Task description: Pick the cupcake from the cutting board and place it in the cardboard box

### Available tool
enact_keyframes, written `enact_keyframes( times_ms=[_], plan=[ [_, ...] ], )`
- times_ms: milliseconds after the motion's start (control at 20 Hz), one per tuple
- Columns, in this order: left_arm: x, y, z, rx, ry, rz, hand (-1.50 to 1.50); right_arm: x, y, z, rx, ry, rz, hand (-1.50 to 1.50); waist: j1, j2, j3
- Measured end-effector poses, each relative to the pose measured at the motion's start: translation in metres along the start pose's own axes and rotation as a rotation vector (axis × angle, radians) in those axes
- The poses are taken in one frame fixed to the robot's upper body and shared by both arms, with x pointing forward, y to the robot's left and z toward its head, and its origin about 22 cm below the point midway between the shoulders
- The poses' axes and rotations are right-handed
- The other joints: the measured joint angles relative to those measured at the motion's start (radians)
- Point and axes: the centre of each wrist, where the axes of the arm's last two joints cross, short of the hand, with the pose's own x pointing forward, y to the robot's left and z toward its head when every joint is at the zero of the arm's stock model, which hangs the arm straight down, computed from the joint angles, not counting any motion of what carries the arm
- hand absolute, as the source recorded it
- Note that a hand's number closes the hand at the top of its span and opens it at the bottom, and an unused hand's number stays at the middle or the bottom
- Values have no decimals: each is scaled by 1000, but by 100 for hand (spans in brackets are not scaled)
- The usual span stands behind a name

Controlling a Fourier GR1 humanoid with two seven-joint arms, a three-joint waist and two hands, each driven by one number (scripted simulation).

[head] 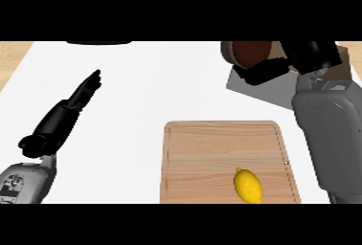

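At the upper right of the frame the right hand [283, 64] is curled round the cupcake [249, 53], a dark brown round shape of which only part shows beyond the black fingers [263, 72]. Hand and cupcake sit over the cardboard box [344, 60], whose brown wall shows at the right edge, with a grey panel just below. The wooden cutting board [212, 153] lies at lower centre on the white bench [163, 81], with 1 yellow lemon [248, 185] near its lower edge. At the left, the left hand [84, 91] rests with straight, relaxed fingers holding nothing.
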Motion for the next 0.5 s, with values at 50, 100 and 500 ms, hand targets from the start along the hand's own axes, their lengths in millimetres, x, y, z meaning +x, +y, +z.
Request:
enact_keyframes(
  times_ms=[50,100,500],
  plan=[
    [-1,0,2,-2,-2,-2,0,-6,1,-6,-4,13,22,150,2,0,0],
    [1,-2,1,0,-2,-2,0,-12,-4,-12,1,23,49,150,4,1,0],
    [7,-8,-5,-9,-10,0,0,-77,-9,-35,259,147,173,150,14,7,0]
  ],
)
